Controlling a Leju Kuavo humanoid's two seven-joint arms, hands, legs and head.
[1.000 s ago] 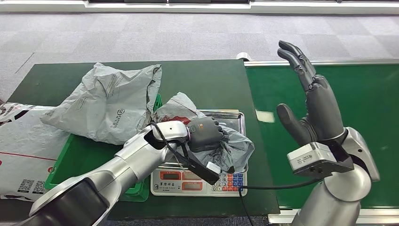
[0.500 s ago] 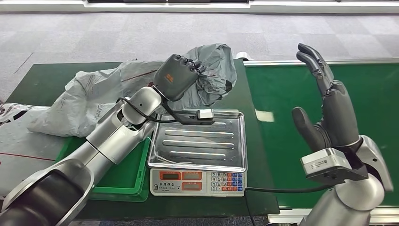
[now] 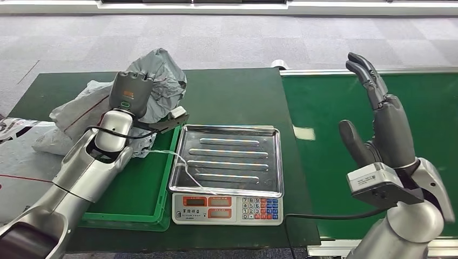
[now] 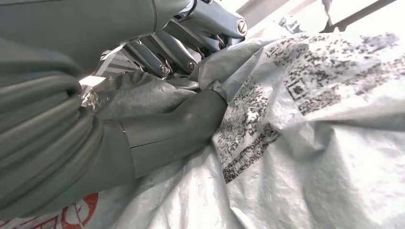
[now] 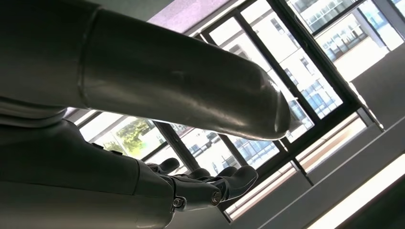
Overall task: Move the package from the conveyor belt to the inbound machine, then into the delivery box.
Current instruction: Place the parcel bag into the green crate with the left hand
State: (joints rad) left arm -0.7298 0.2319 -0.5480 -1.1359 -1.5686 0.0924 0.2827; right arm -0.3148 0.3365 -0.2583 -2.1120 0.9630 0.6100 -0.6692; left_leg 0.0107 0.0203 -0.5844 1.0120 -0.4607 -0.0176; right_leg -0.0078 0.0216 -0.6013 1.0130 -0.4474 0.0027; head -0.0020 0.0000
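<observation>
carried left off the scale (image 3: 227, 162), package (image 3: 159, 73) gripped by left hand (image 3: 129, 93) fingers; right hand (image 3: 381, 127) spread empty.

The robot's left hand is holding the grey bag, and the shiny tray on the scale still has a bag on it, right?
Not quite. The left hand does hold the grey bag, but the head view shows the scale's shiny tray with no bag on it; the bag is up over the green bin.

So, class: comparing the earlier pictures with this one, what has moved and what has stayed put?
The left hand, gripping the grey package, lifted it off the scale tray and carried it left, above the green bin. The tray now lies bare. The right hand stayed raised and open over the conveyor belt.
</observation>
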